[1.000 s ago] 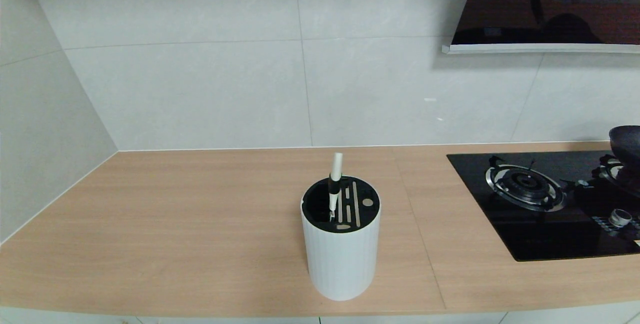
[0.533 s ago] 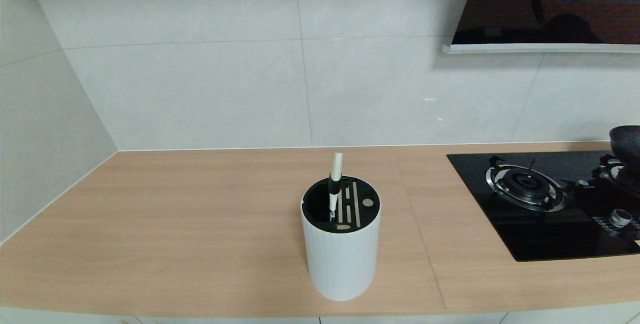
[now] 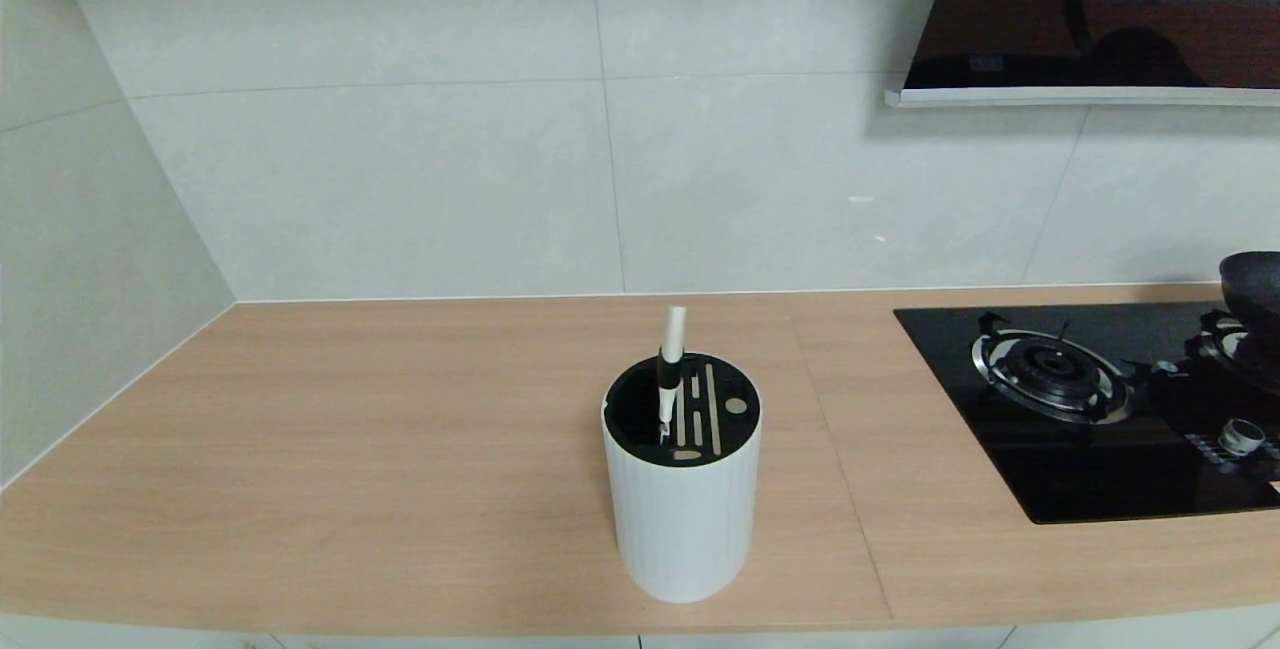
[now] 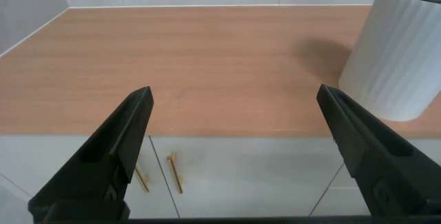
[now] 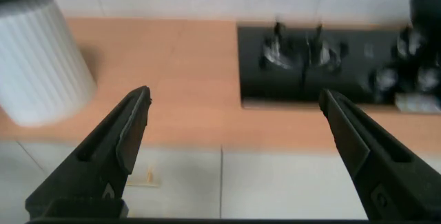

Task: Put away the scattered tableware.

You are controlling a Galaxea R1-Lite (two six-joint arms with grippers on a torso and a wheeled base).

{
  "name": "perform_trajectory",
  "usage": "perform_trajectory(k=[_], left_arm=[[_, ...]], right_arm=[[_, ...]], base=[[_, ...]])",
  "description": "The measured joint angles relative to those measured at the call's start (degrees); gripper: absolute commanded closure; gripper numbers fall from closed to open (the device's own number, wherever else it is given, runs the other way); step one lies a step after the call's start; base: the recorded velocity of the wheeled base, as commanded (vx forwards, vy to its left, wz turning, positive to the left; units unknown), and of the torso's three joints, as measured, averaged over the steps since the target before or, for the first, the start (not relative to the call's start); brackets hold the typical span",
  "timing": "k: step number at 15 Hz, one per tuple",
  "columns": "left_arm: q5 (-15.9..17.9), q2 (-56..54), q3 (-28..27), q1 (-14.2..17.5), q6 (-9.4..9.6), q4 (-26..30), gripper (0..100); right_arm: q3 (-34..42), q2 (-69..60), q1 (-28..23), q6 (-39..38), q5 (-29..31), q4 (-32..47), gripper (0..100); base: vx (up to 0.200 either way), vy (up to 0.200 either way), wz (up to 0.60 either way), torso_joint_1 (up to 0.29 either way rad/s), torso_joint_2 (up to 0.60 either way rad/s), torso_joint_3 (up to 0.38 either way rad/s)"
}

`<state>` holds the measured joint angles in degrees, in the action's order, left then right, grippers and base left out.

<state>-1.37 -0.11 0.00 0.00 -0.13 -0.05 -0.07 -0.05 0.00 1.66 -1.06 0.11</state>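
Jaws of both grippers stand spread wide, with nothing between them. Left gripper (image 4: 234, 94) is held short of the front edge of the counter (image 4: 207, 58). The holder (image 3: 682, 499) stands ahead of it and outside the gap, past the jaw on the robot's right side, well apart from the tip. Right gripper (image 5: 235, 93) is held short of the same edge. For it the holder lies ahead and outside the gap, past the jaw on the robot's left side, and the stove (image 5: 324, 58) lies ahead of the gap.

One utensil (image 3: 671, 349) stands nearly upright in the holder's open compartment, handle up, beside the slotted half of the top.

Judged from this layout, the task is at or near its end, and the step in hand is a check for any remaining piece. To do it well:

- Keep both pairs of jaws spread and away from the holder's wall, which could tip if nudged.
- Seize any further piece by its handle.
- Bring it over the open compartment and lower it upright beside the stored utensil without knocking it.
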Motion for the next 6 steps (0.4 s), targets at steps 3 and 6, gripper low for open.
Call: perform_trajectory(k=[3, 6], left_arm=[[-0.02, 0.0, 0.0, 0.0, 0.0, -0.02, 0], [-0.02, 0.0, 0.0, 0.0, -0.02, -0.02, 0]], right_arm=[[-0.04, 0.02, -0.05, 0.2, 0.27, -0.29, 0], [0.0, 0.05, 0.0, -0.82, 0.05, -0.29, 0]], base=[[0.0, 0.0, 0.0, 0.0, 0.0, 0.0], [0.0, 0.0, 0.0, 0.0, 0.0, 0.0]])
